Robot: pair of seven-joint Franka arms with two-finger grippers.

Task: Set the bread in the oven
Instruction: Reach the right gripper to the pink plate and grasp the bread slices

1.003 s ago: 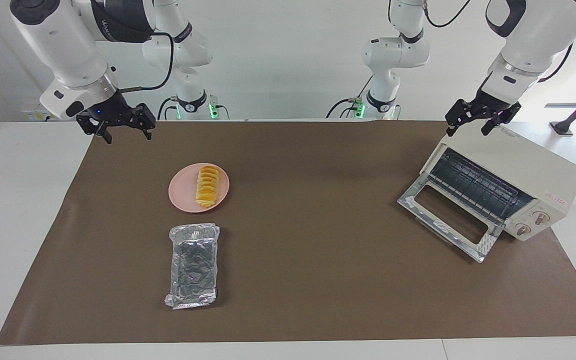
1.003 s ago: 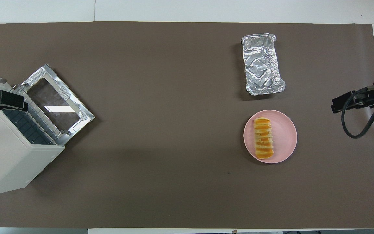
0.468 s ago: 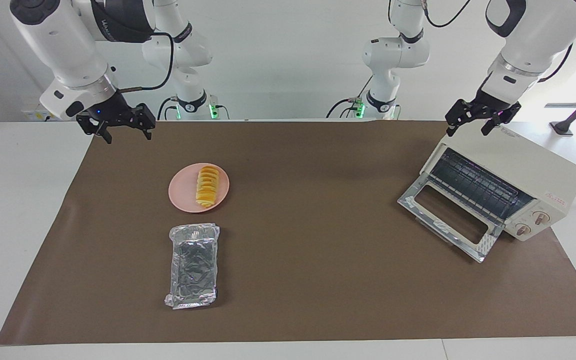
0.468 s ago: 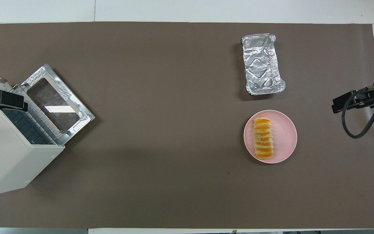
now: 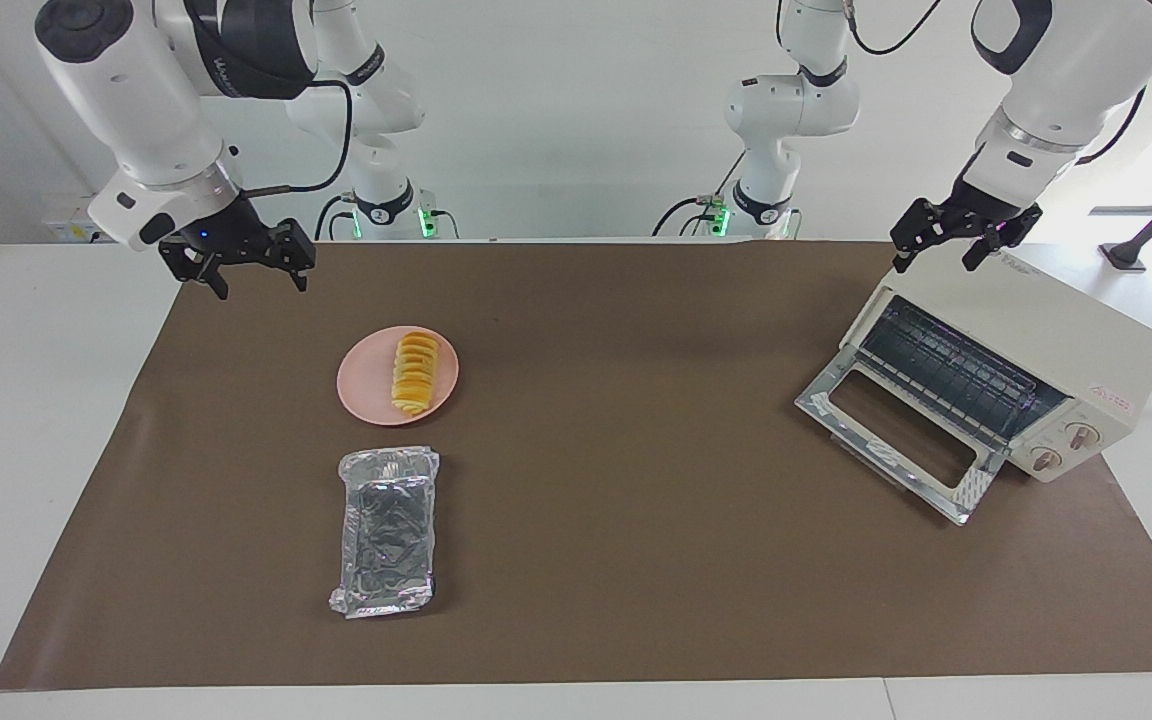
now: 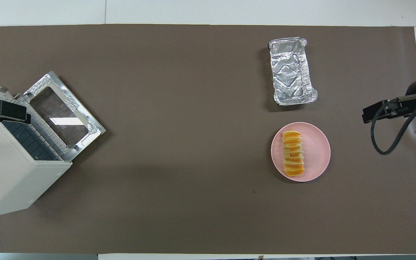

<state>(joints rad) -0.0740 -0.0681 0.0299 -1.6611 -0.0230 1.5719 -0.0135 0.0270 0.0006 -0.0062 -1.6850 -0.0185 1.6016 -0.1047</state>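
At the left of the facing view, the bread (image 5: 415, 373) lies on a plate (image 5: 369, 393); the right pincer (image 5: 249, 277) hangs released above the table's (image 5: 636, 600) upper-left corner, and the left pincer (image 5: 946, 252) hangs released over the open oven (image 5: 1056, 340).

facing: high, toward robots | overhead: steeply down | shared: table (image 5: 636, 500)

Bread (image 5: 414, 373) on pink plate (image 5: 369, 389)
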